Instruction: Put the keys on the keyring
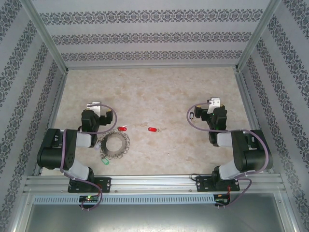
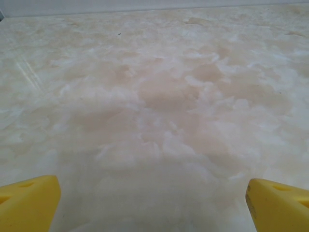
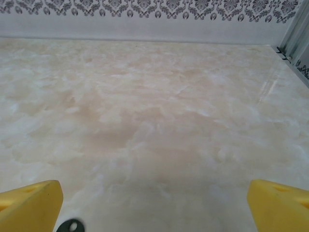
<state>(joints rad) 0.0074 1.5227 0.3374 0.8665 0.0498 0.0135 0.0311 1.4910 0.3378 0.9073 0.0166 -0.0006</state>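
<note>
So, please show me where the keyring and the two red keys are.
keyring (image 1: 107,145), top external view, grey rim, left side.
left key (image 1: 122,128), top external view, red head.
right key (image 1: 153,129), top external view, red head.

Tabletop (image 1: 159,92): matte surface marbled in beige and white, evenly lit, no hard shadows. Enclosed on three sides by a back wall (image 1: 154,36), left wall (image 1: 21,82) and right wall (image 1: 289,82), all papered white with bands of dark grey damask ornament. Aluminium posts stand at the back corners, left post (image 1: 45,36) and right post (image 1: 258,34). A ribbed aluminium rail (image 1: 154,182) runs along the near edge, with a slotted grey strip (image 1: 154,199) just below it.
</note>
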